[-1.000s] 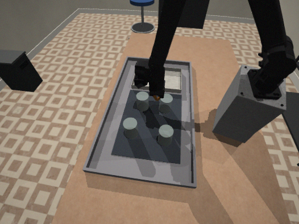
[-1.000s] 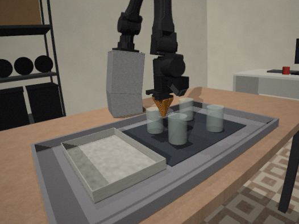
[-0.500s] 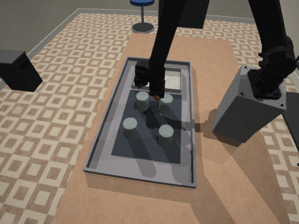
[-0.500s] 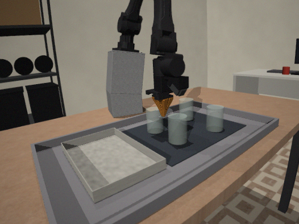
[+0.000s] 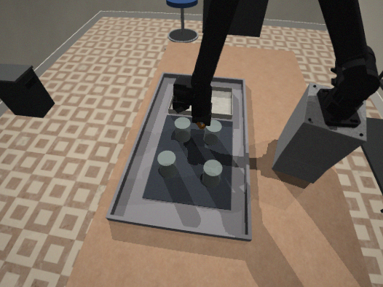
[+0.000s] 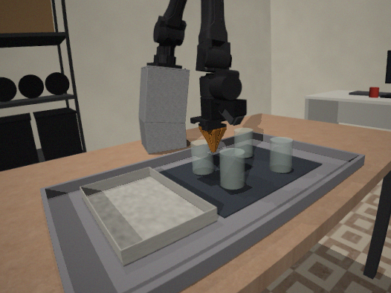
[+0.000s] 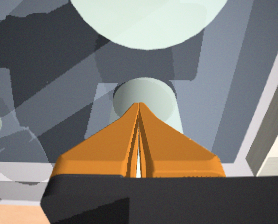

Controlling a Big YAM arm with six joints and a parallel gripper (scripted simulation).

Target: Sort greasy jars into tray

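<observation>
Claw (image 5: 201, 126) (image 6: 213, 152) (image 7: 138, 111) closed on nothing, tips low near the tray-side jars; presumably set for a push test of grip. All four jars (image 5: 183, 130) (image 6: 232, 169) (image 7: 145, 95) stand on the mat (image 5: 186, 194) (image 6: 297, 165) (image 7: 65, 105), beside the tray (image 5: 232, 103) (image 6: 169, 236), none inside it.

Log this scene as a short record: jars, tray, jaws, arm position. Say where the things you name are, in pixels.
jars: four glass jars (image 5: 212, 169) (image 6: 232, 169), upright and apart on the drying mat (image 5: 186, 192) (image 6: 297, 163)
tray: pale tray (image 5: 228, 103) (image 6: 149, 206), beside the mat, no jar inside
jaws: shut, nothing between them
arm position: jaws above the mat, near the two jars closest to the tray
greasy jars: cannot tell
</observation>
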